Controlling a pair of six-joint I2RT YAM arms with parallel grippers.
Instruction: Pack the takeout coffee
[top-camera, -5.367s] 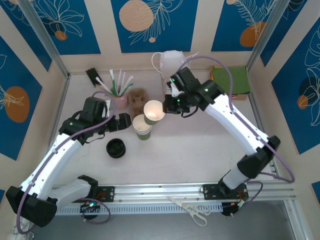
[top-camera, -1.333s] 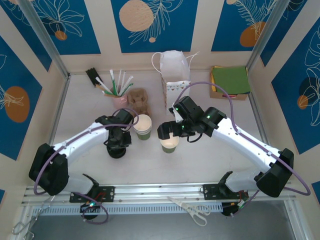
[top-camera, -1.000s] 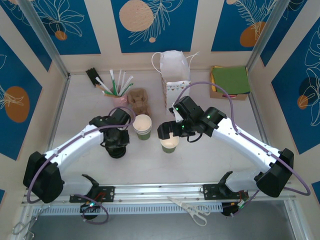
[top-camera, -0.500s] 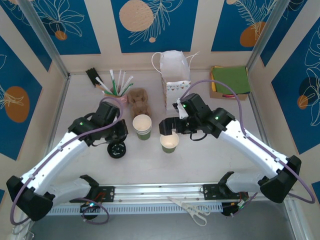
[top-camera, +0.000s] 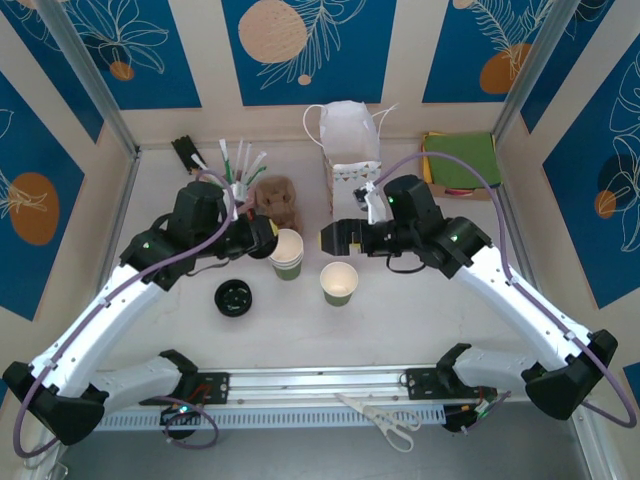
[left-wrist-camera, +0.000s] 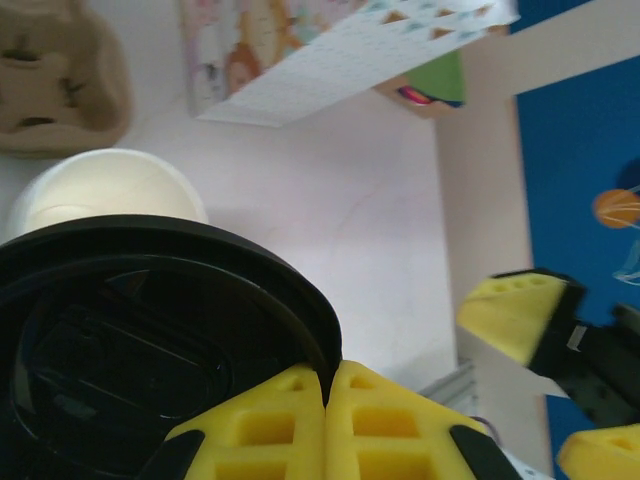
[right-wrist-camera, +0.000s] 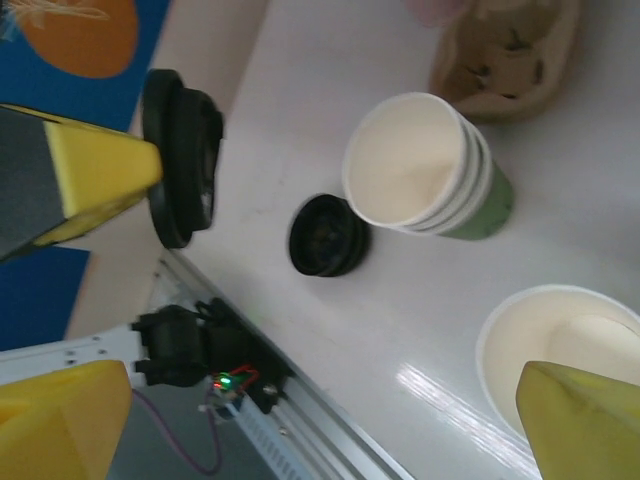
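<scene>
Gripping a black lid (left-wrist-camera: 150, 330) by its rim, the left gripper (left-wrist-camera: 327, 390) is clamped. The right gripper (top-camera: 333, 238) stands wide near the lone lidless cup (top-camera: 339, 283).

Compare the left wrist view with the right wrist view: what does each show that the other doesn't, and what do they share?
Left wrist view: the patterned white bag and the green paper stack past it. Right wrist view: a second black lid lying flat on the table, and the single open cup standing near the stacked cups. Both: the left gripper, jaws shut on the held black lid, plus the stacked cups, the brown cup carrier and the right gripper, jaws open.
</scene>
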